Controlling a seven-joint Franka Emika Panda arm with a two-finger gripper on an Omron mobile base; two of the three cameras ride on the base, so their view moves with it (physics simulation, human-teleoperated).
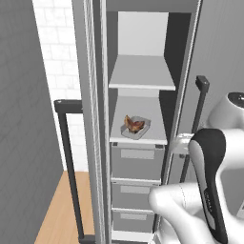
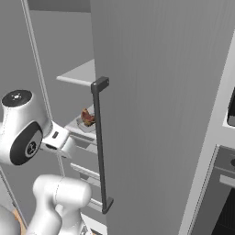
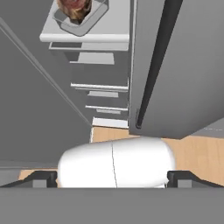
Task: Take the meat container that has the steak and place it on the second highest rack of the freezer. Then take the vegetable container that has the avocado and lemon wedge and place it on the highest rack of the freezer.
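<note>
Already I see the reddish-brown, streaky steak slab [image 1: 134, 125] in its shallow grey container [image 1: 136, 128] on the second highest rack [image 1: 139, 138], a flat pale-grey shelf just above the freezer's [image 1: 143, 71] three matte grey drawers [image 1: 136, 162]. My gripper [image 3: 112, 178] hangs outside that shelf, jaws spread wide, empty.

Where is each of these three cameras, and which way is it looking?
Left base view: behind the arm's left, facing the open freezer; white arm lower right.
Right base view: behind its right, facing the freezer's door; arm lower left.
Hand view: on the hand, looking down at the drawers and floor.
All share the steak container.
</note>
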